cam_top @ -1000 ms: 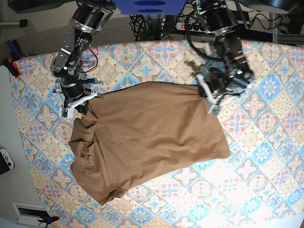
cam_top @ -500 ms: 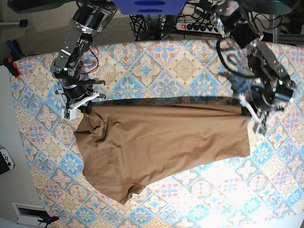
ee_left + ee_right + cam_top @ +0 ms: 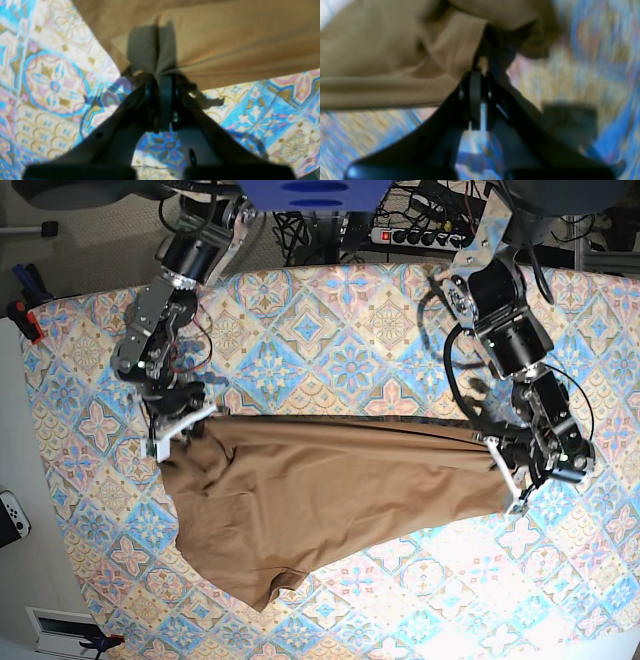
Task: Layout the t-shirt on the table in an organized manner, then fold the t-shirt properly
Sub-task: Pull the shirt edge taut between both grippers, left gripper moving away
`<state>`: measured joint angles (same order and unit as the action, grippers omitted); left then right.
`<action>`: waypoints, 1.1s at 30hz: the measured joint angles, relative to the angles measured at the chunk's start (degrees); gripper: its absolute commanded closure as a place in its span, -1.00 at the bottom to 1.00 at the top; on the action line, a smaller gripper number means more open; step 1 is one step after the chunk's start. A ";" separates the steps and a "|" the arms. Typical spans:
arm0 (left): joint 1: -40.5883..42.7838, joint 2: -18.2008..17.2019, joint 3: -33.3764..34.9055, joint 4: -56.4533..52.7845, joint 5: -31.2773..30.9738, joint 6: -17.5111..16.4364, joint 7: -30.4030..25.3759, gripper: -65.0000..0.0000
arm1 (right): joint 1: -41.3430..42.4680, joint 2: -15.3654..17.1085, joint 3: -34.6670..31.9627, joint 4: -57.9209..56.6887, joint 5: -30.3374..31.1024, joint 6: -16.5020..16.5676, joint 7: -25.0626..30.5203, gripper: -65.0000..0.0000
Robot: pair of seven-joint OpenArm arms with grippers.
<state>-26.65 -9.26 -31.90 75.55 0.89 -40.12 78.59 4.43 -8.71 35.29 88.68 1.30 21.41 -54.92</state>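
1. Gripping item, nearest the lens: left gripper (image 3: 160, 82), jaws pressed together on a pinched corner of the t-shirt (image 3: 225, 37); cloth fans out from the pinch in tight creases. In the base view this gripper (image 3: 512, 470) sits at the garment's right end.
2. Right gripper (image 3: 477, 75), wrist view blurred: jaws closed on a bunched fold of the t-shirt (image 3: 382, 62), near what may be a hem or collar band; which one cannot be told. In the base view it (image 3: 180, 425) holds the garment's upper left corner.
3. T-shirt (image 3: 330, 500), plain tan-brown: stretched between the two grippers along a nearly straight top edge, body lying on the table (image 3: 330, 330) below that line. Left portion rumpled, with folds near the right gripper; a lower lobe trails toward the table's near edge, uneven.
4. Table, tile-patterned cover: bare above the garment and to its lower right.
5. Progress, judged: layout stage, partly done. Top edge is taut, but the lower edge is skewed and the sleeves are not spread. Remaining: flatten and square the garment, release, then every fold.
6. Far background: power strip (image 3: 415, 235) and cables beyond the table.
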 measured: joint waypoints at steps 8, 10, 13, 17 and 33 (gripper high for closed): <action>-2.23 -0.04 -0.02 -1.29 0.42 -0.20 -4.61 1.00 | 1.57 2.19 -0.42 -3.93 0.85 -0.15 1.53 1.00; -2.60 0.02 0.02 -1.51 0.46 -0.20 -5.11 1.00 | 1.07 2.01 -0.28 -5.53 0.50 -0.02 1.31 1.00; -3.04 -0.13 -0.02 -1.53 0.46 -0.17 -6.45 0.96 | 4.42 2.23 -0.15 -5.92 0.00 -0.15 0.37 1.00; -3.02 -0.13 -0.04 -1.53 0.55 0.00 -9.68 0.23 | 7.02 2.34 -0.44 -5.44 1.36 0.04 2.23 1.00; 1.92 -0.42 -0.13 9.88 -5.18 0.02 -16.48 -0.53 | 6.01 3.58 -6.38 -5.62 -0.02 -0.42 -2.25 1.00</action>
<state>-24.73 -9.67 -32.03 85.43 -4.29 -40.10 62.11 10.44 -5.13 28.91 83.07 1.28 20.99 -57.17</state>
